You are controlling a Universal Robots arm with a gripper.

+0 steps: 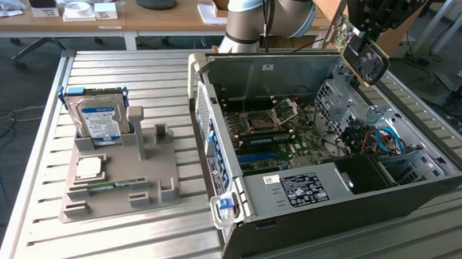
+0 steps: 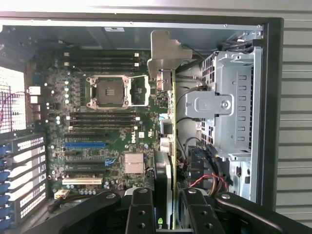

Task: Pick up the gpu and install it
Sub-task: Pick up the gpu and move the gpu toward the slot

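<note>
GPU (image 1: 363,52) pick-up looks done: the card hangs in the air, tilted, above the far corner of the open computer case (image 1: 344,202) on the exterior view's right, touching nothing below it. The gripper (image 1: 356,30) has its jaws partly closed, clamped on the card's two faces. In the wrist view the card runs edge-on between the fingers, its metal bracket at the far end, over the motherboard (image 2: 97,122). It is not yet seated in any slot, so the installing seems left to do. On the bench (image 1: 135,241), the grey holder (image 1: 114,180) carries the hard drive (image 1: 99,122).
</note>
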